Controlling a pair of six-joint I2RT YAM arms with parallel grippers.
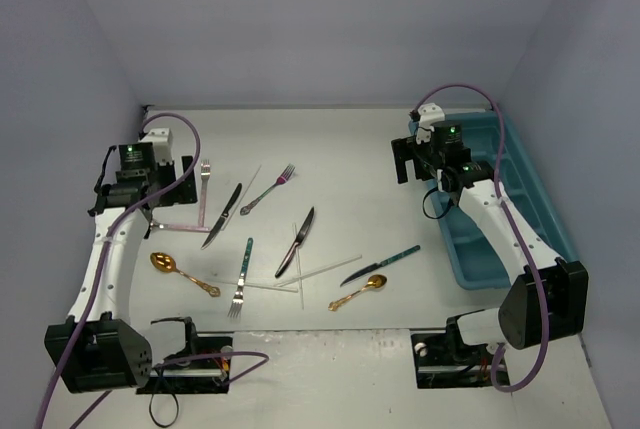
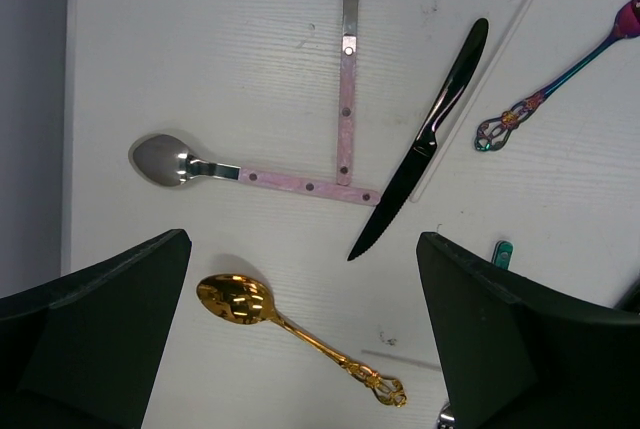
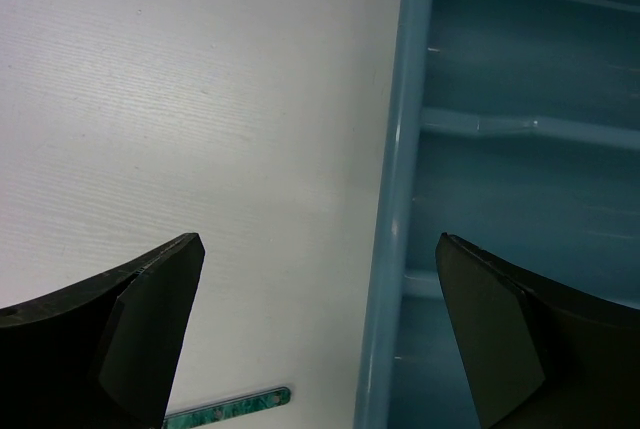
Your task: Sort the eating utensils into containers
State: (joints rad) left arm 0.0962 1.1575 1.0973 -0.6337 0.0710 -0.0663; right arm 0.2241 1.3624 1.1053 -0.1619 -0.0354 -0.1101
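My left gripper (image 2: 302,249), spread wide and empty, hovers at the white tabletop's (image 1: 340,149) left edge over a pink-handled steel spoon (image 2: 200,169) and fork, the fork my likely first pick. Toward the centre lie two gold spoons (image 1: 185,274), two other forks (image 1: 242,277), three knives (image 1: 297,241) and about four thin white sticks (image 1: 330,268). My right gripper (image 3: 318,244), also wide and empty, straddles the teal-blue plastic tray's (image 3: 395,149) rim at the right edge.

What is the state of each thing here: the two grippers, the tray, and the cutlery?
Left gripper: open, holding nothing.
Right gripper: open, holding nothing.
Tray: compartments in view empty.
Cutlery: scattered flat on the table, none in the tray.
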